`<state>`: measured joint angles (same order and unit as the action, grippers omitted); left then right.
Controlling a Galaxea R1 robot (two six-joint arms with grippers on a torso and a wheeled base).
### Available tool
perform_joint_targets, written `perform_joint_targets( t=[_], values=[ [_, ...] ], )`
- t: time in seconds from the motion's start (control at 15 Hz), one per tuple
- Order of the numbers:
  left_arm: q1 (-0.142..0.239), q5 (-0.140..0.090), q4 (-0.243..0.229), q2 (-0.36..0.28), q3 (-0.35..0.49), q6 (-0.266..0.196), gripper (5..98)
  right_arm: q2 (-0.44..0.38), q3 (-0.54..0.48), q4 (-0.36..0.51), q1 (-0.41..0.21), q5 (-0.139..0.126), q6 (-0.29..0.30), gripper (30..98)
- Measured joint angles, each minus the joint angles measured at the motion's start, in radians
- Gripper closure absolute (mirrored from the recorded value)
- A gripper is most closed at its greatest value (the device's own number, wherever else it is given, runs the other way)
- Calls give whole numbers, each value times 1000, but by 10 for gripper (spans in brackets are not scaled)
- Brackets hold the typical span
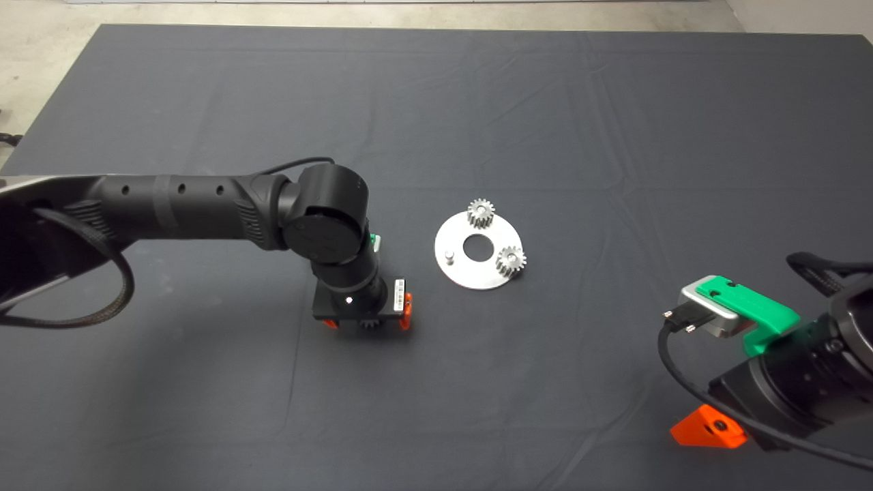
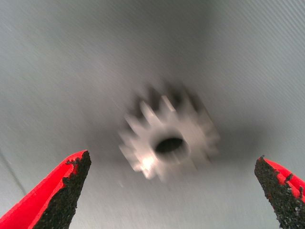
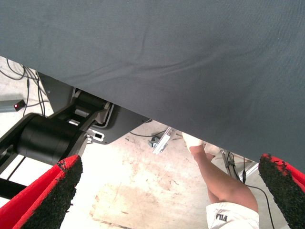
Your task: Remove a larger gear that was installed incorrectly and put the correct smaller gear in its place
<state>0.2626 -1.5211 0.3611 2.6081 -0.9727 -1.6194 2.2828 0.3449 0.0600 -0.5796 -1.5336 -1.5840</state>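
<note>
Hovering with fingers spread apart, the left gripper point(image 1: 369, 322) is straddling the smaller gear point(image 2: 167, 140) lying on the mat point(image 1: 545, 102), beside the round plate point(image 1: 464, 269), right gripper point(image 1: 709, 429) idling open.

I work in a robotics lab: a dark mat point(image 1: 477, 102) covers my table, bare concrete floor point(image 1: 41, 27) shows at 11 o'clock, cables point(image 3: 19, 76) trail below.
</note>
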Motion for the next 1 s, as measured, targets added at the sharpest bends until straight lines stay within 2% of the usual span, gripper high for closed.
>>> perform_joint_targets(
  t=[0.13,0.2,0.33,0.4,0.6,0.87,1.0],
  values=[
    [-5,3,41,-39,80,-22,153,0,0,0,0,0,0,308],
    [-8,1,61,-67,110,-45,153,0,0,0,0,0,0,308],
    [-8,-6,94,-103,151,-61,153,0,0,0,0,0,0,308],
    [-8,-6,105,-107,166,-68,153,0,0,0,0,0,0,308],
    [-8,-1,179,-104,193,-77,153,0,0,0,0,0,0,308],
    [-18,-4,188,-104,180,-68,153,0,0,0,0,1,0,308],
    [-24,-4,189,-100,159,-38,153,0,0,0,0,0,0,308]
  ],
)
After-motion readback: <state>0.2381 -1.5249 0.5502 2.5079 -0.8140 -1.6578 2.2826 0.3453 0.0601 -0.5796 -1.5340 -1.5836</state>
